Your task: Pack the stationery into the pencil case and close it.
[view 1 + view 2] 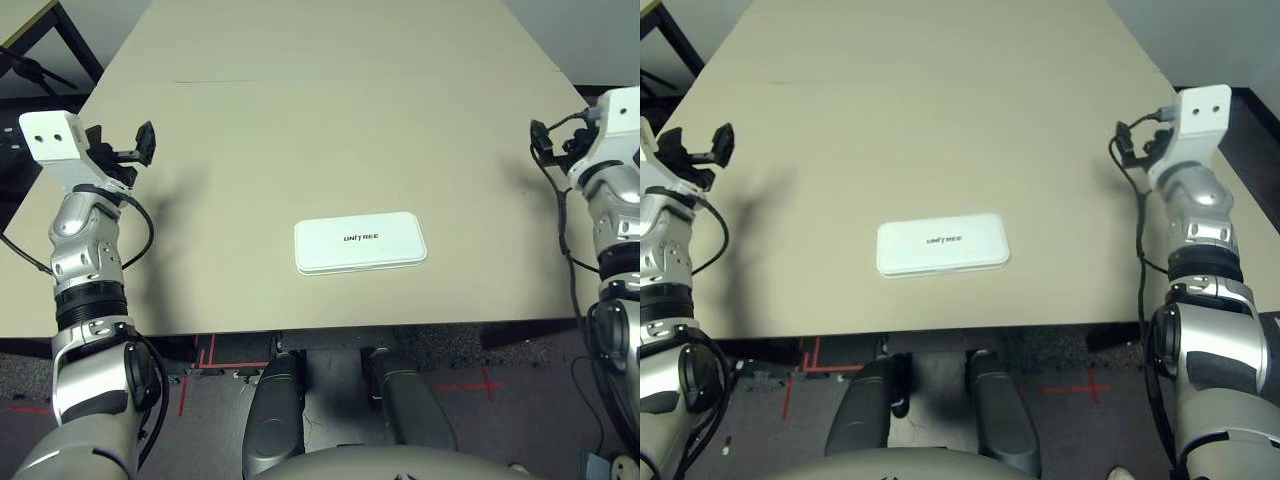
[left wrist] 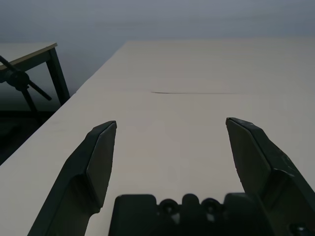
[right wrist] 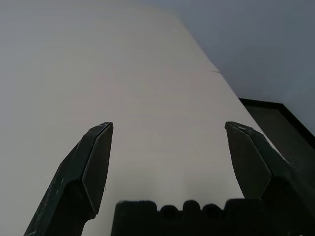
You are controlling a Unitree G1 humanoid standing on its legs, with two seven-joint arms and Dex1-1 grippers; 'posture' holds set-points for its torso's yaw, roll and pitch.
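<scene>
The pencil case (image 1: 360, 242) is a flat white box with rounded corners and dark "UNITREE" print on its lid. It lies shut on the beige table (image 1: 300, 130), near the front edge and roughly midway between my arms. The stationery is out of view. My left gripper (image 1: 130, 148) is raised at the table's left edge, well away from the case, and it is open with nothing between its fingers (image 2: 101, 157). At the table's right edge my right gripper (image 1: 1130, 142) is raised too, also open and empty, with bare tabletop beyond its fingers (image 3: 96, 162).
A thin seam (image 1: 300, 82) crosses the tabletop far behind the case. A second table (image 1: 25, 25) and a black stand (image 1: 30, 70) are beyond the left edge. Below the front edge the floor carries red tape marks (image 1: 215, 360).
</scene>
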